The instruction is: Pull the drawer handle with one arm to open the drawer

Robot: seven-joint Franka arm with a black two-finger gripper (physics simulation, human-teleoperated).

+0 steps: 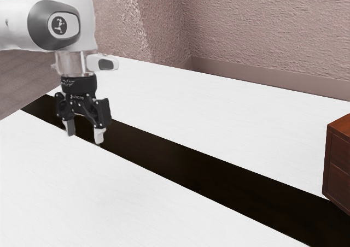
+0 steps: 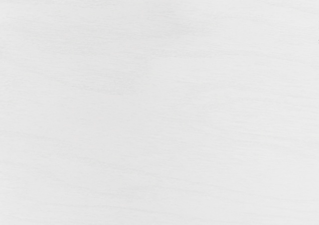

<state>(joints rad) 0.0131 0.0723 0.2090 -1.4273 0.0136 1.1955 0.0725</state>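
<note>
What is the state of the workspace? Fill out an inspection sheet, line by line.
Surface: white table with a dark band running diagonally across it; the wrist view looks onto plain white table top.
Job's things: brown wooden drawer unit at the exterior view's right edge, partly cut off; the handle cannot be made out, nor whether a drawer is open.
Clutter: nothing seen.
Grippers: hand open and empty, pointing down above the dark band at the exterior view's left, well apart from the drawer unit.
Cables: nothing seen.
Surroundings: textured pinkish wall with a skirting behind the table.
</note>
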